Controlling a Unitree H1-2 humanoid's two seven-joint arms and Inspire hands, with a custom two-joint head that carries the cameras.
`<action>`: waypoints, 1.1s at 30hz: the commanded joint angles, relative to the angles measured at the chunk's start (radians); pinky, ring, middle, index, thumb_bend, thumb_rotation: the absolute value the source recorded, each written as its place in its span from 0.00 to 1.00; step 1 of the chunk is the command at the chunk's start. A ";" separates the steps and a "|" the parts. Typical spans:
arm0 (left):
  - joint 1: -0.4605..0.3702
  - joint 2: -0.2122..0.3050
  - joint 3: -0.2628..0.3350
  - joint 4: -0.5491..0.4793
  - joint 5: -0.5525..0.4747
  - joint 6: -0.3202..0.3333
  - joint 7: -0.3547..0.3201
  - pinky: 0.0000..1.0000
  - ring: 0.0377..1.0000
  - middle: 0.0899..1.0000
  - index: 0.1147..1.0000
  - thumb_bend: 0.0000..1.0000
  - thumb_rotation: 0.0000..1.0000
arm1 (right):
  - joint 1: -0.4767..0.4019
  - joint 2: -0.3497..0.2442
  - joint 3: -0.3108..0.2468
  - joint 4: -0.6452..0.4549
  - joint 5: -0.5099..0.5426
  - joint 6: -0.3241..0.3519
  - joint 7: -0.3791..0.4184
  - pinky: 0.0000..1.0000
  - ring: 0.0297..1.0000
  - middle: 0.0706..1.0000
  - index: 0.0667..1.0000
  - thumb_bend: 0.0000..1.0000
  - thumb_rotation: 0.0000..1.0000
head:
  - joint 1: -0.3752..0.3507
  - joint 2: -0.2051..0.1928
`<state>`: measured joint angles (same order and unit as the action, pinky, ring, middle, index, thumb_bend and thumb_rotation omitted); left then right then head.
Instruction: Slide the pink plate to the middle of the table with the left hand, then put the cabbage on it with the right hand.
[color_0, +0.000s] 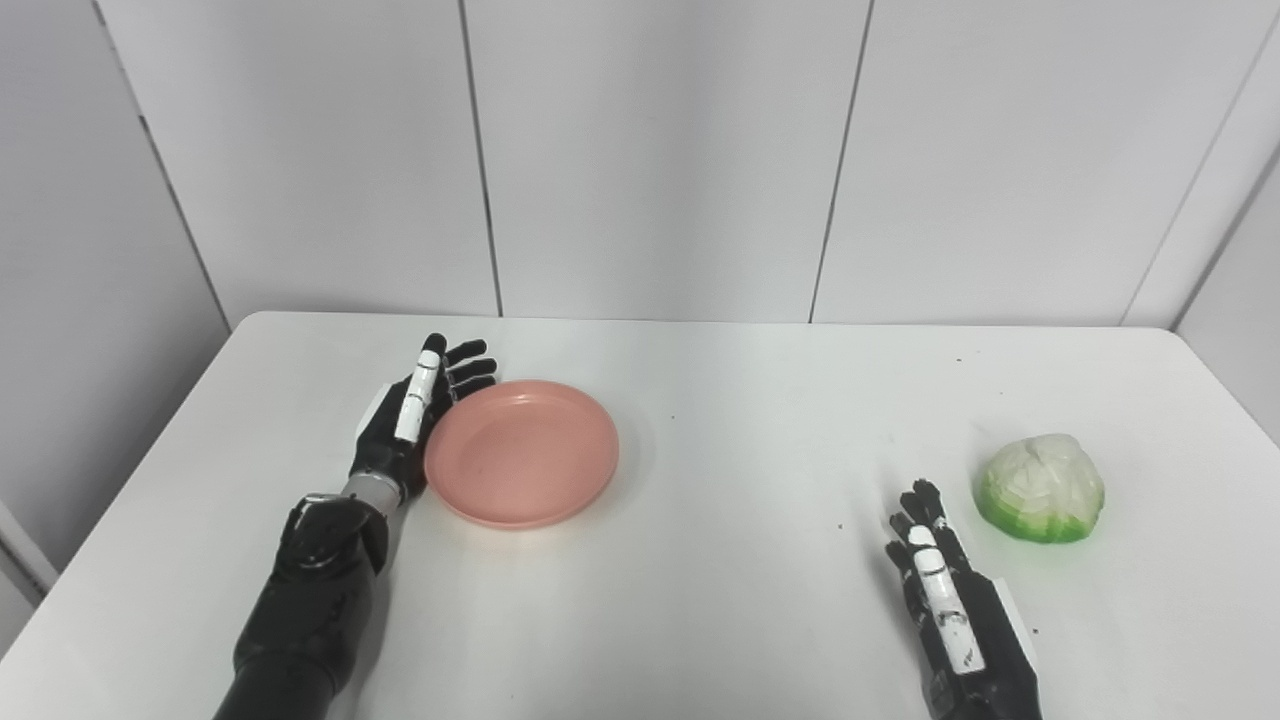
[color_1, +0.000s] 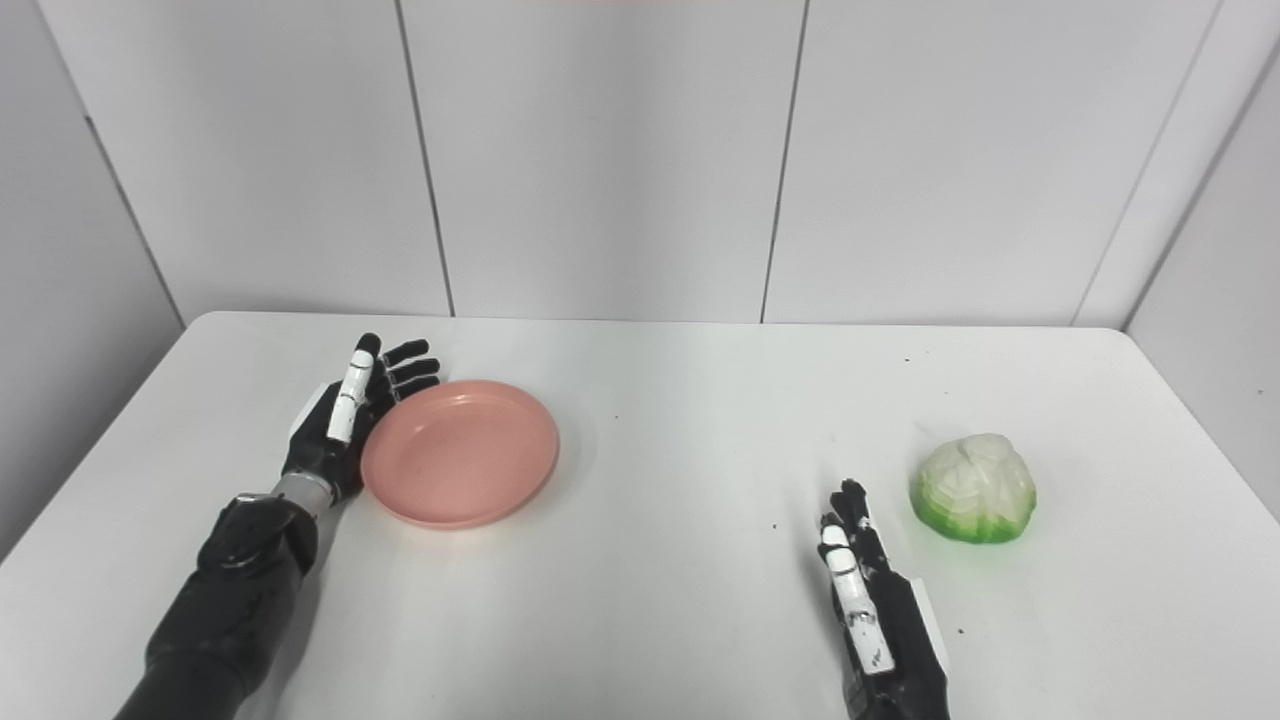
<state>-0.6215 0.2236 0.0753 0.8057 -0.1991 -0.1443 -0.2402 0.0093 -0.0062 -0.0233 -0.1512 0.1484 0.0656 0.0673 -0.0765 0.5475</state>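
Observation:
The pink plate (color_0: 522, 452) lies flat on the white table (color_0: 720, 420), left of the middle. My left hand (color_0: 412, 410) stands edge-on against the plate's left rim, fingers stretched out and apart, holding nothing. The cabbage (color_0: 1041, 487), pale on top and green at the base, sits on the right side of the table. My right hand (color_0: 945, 590) rests near the front edge, left of the cabbage and apart from it, fingers straight and holding nothing.
White wall panels (color_0: 650, 150) rise behind the table's far edge. Bare tabletop lies between the plate and the cabbage. A grey wall closes in at the far right.

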 joint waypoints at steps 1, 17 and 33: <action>0.010 -0.022 -0.017 -0.081 0.007 0.073 -0.010 0.76 0.77 0.75 0.72 0.73 1.00 | -0.036 0.015 0.001 -0.016 0.004 -0.054 -0.003 1.00 1.00 1.00 1.00 0.54 0.80 | -0.030 0.012; 0.147 -0.180 -0.015 -0.470 -0.035 0.348 0.057 0.74 0.77 0.76 0.73 0.74 0.99 | -0.060 0.028 0.008 -0.040 -0.009 -0.001 -0.029 1.00 1.00 1.00 1.00 0.60 0.80 | -0.079 0.075; 0.253 -0.304 -0.081 -0.675 0.039 0.413 0.148 0.81 0.82 0.80 0.79 0.72 1.00 | -0.062 -0.011 0.005 -0.107 -0.003 0.058 -0.023 1.00 1.00 1.00 1.00 0.57 0.84 | -0.012 0.144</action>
<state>-0.3465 -0.0697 0.0075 0.1740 -0.1654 0.2676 -0.0913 -0.0260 -0.0089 -0.0201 -0.2107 0.1481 0.1249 0.0338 -0.0891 0.6918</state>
